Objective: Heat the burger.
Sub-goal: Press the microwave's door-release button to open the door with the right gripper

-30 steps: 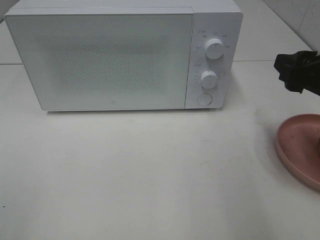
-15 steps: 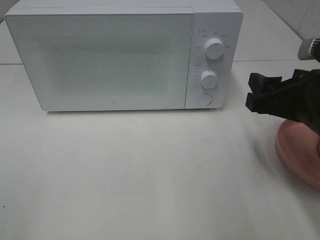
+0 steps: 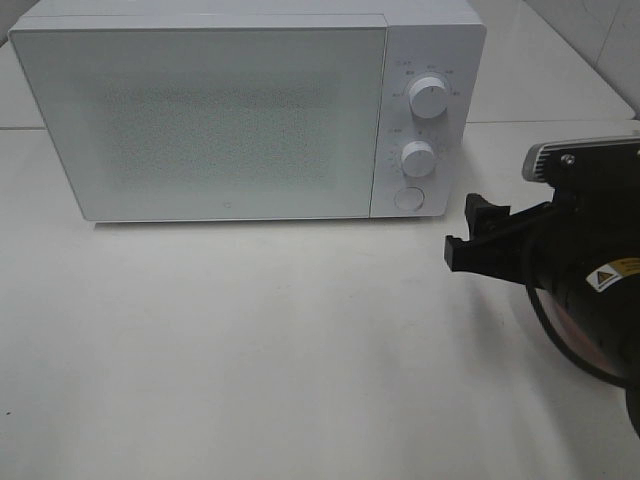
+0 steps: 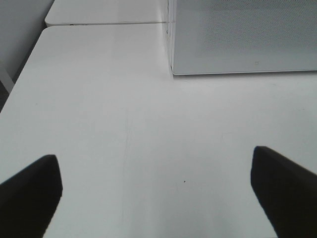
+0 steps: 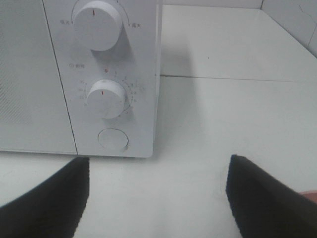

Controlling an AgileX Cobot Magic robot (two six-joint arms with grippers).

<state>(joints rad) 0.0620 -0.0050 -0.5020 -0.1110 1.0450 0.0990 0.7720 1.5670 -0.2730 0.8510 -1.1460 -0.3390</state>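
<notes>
Right wrist view: right tool was released, jaws wide, empty.
Left tool: released and empty above bare surface.
Burger: unseen in any view; whether it was behind the shut microwave door, unclear.
Key relation: round button lay just ahead of the right tool, so the right arm was nearer.
</notes>
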